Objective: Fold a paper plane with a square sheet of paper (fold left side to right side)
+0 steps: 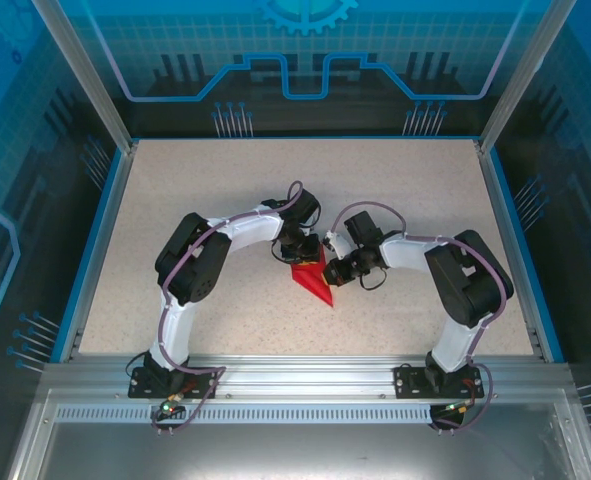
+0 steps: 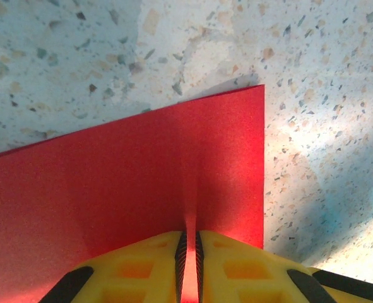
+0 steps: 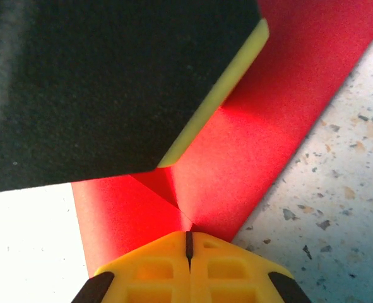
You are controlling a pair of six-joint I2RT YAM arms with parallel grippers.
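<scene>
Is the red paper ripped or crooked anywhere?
Nothing stands out. The folded, pointed red paper rests on the speckled table, under the left hand. The edges I can see look straight and untorn.

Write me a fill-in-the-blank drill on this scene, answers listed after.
The paper plane is ___ in colour.
The left gripper is over it with ___ fingers.
The right gripper, at the plane's crease, is ___.
In the top view, the plane's tip points toward the ___ edge of the table.
Missing: red; yellow; shut; near.
</scene>
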